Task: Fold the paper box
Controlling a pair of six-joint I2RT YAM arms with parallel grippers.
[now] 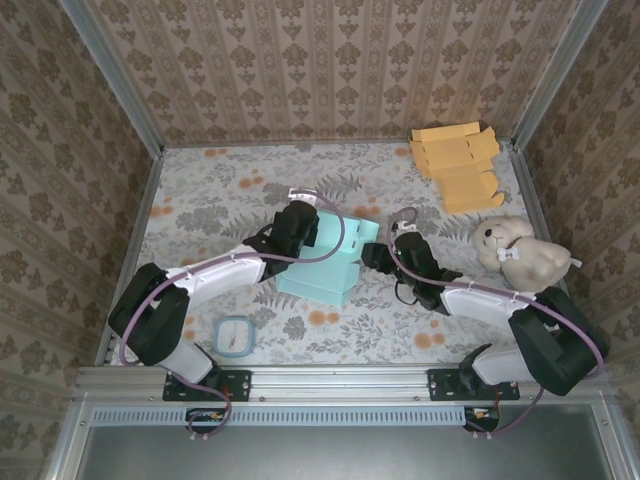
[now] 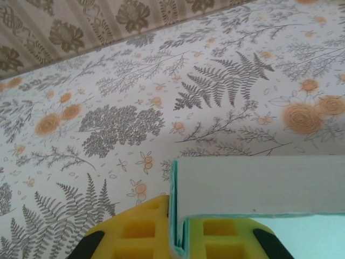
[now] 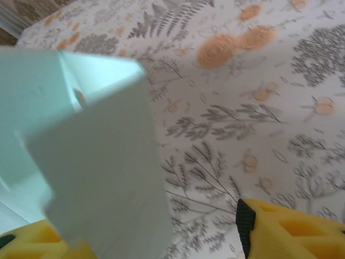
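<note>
**Paper box pinched by the left claw at mid-table**

From the top camera, the table (image 1: 200, 210) wore a pale cloth printed with grey ferns and orange flowers. Brown patterned wallpaper (image 1: 320, 60) closed it in on the left, far and right sides, with metal posts at the corners. The pale blue paper box (image 1: 325, 265) lay half folded at the middle of the table. The left claw (image 1: 300, 222) sat on its far left edge and the right claw (image 1: 372, 254) just beside its right edge. A sheet of flat tan cardboard (image 1: 455, 165) lay in the far right corner, a cream teddy bear (image 1: 520, 255) sat at the right, and a small square dish (image 1: 235, 336) rested near the left.

In the left wrist camera, the left claw (image 2: 180, 240) was pressed together on an upright wall of the paper box (image 2: 259, 186), yellow fingers (image 2: 137, 232) on either side of it. Cloth and wallpaper lay beyond.

In the right wrist camera, the right claw (image 3: 153, 240) stood spread. A flap of the paper box (image 3: 102, 178) rose between the fingers, well clear of the right finger (image 3: 294, 232).
</note>
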